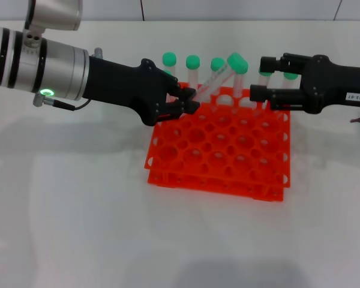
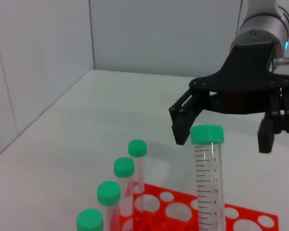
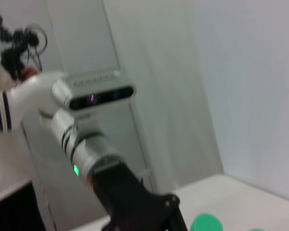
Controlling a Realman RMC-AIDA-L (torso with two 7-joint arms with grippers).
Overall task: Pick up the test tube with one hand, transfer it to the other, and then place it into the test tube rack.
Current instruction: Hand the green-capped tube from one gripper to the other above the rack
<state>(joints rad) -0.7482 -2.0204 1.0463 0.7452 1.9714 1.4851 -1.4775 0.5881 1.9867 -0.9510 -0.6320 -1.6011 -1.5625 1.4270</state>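
Note:
My left gripper (image 1: 188, 99), on the arm with the green-lit ring, is shut on the lower end of a test tube (image 1: 213, 80). It holds the tube tilted above the back of the orange-red rack (image 1: 219, 153), green cap pointing toward the right gripper. My right gripper (image 1: 260, 78), with the white label, is open just right of the cap, fingers apart above and below it. In the left wrist view the held tube (image 2: 209, 178) stands in front of the open right gripper (image 2: 226, 137). The right wrist view shows the left arm (image 3: 94, 154) and a green cap (image 3: 205, 224).
Several other green-capped tubes (image 1: 193, 62) stand in the rack's back row, and they also show in the left wrist view (image 2: 124, 168). The rack sits on a white table (image 1: 78, 228). A wall rises behind the table.

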